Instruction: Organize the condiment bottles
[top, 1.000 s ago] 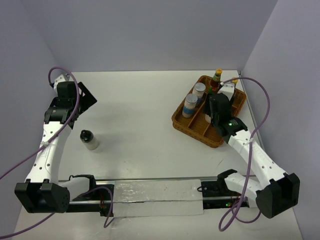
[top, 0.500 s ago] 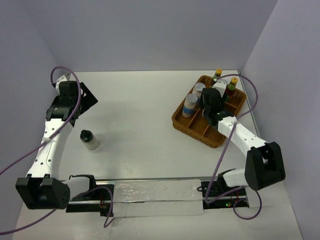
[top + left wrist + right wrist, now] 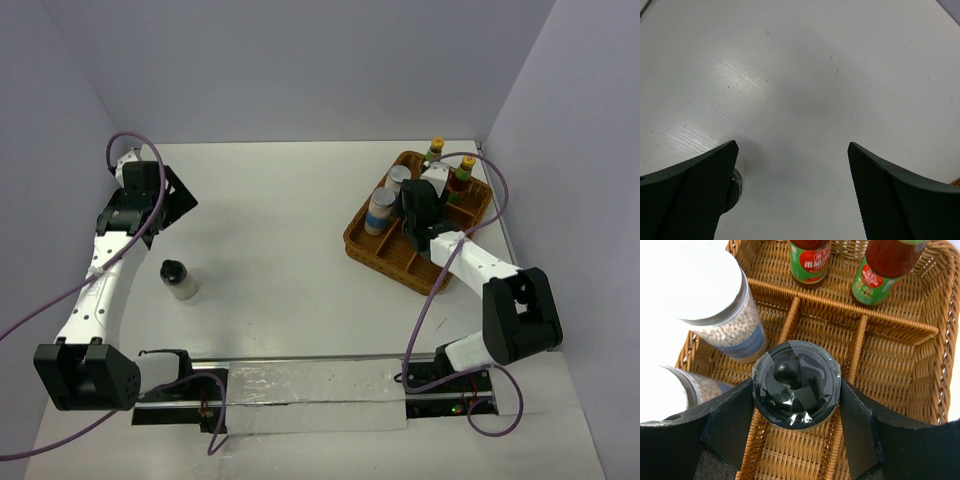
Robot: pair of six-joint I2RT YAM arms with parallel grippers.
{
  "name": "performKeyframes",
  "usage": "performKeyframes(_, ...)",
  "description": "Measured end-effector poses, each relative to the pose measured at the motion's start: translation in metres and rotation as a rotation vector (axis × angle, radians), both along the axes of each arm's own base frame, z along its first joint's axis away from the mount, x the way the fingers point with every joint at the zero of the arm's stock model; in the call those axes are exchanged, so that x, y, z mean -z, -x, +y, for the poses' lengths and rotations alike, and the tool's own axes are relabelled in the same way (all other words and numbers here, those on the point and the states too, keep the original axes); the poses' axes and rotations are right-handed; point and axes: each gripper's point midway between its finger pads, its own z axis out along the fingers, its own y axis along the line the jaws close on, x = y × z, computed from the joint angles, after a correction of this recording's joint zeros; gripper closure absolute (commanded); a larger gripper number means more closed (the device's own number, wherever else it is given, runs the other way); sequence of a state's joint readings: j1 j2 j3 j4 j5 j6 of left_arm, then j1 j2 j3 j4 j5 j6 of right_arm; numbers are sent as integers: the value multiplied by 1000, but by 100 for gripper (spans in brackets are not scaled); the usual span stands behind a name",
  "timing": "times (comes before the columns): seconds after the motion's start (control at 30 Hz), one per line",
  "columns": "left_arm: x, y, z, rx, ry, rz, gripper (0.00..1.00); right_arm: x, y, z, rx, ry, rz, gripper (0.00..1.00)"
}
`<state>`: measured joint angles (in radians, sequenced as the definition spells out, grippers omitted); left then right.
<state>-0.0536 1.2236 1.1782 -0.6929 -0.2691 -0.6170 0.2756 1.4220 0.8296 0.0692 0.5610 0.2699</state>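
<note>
Change: the right arm has folded in at the elbow and carried its wrist from the near-right side of the basket [image 3: 932,335] to its middle. One sauce bottle that the arm hid before now shows. The left arm has barely moved. The loose bottle [image 3: 178,280] has not moved.
Right gripper [image 3: 795,395]: closed to cap width on the held bottle [image 3: 790,372], with a pad pressed against each side of the cap.
Left gripper [image 3: 791,150]: spread wide and holding nothing, above the bare table [image 3: 280,230]. The loose bottle peeks out just behind its left finger.
Held bottle, place: over the basket's middle row, close to a cane divider. We cannot tell whether its base has reached the cell floor.
Held bottle, look: round glossy black cap with a rounded lump at the centre. The cap hides the body in the wrist view.
Neighbours: one silver-lidded jar [image 3: 715,305] stands just beside the cap and another [image 3: 665,390] is at the near left. Both sauce bottles [image 3: 810,260] [image 3: 880,275] stand upright in the far row.
Step in hand (our judgement): seating the held bottle in a middle cell.
Doing it well: we would centre the base between the dividers and not on one, and keep clear of the near jar. We would lower straight down and open only once the base rests flat, then lift straight up.
Risk: a base set on a divider would tip the bottle on release.
Remaining: the loose bottle stands upright on the table, well apart from the basket and near the left arm.
</note>
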Motion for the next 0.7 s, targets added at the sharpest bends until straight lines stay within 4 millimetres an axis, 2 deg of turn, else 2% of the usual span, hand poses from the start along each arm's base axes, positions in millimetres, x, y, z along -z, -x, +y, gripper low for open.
performKeyframes(0.07, 0, 0, 0, 0, 0, 1, 0, 6, 3, -1, 0, 2, 9, 44)
performKeyframes(0.23, 0, 0, 0, 0, 0, 1, 1, 13, 6, -1, -3, 3, 21, 16)
performKeyframes(0.3, 0, 0, 0, 0, 0, 1, 0, 12, 6, -2, 1, 4, 16, 9)
performKeyframes(0.57, -1, 0, 0, 0, 1, -4, 1, 10, 8, -3, 0, 8, 23, 2)
performKeyframes(0.7, -3, 1, 0, 0, 1, -11, 1, -8, 15, -5, 2, 4, 6, 2)
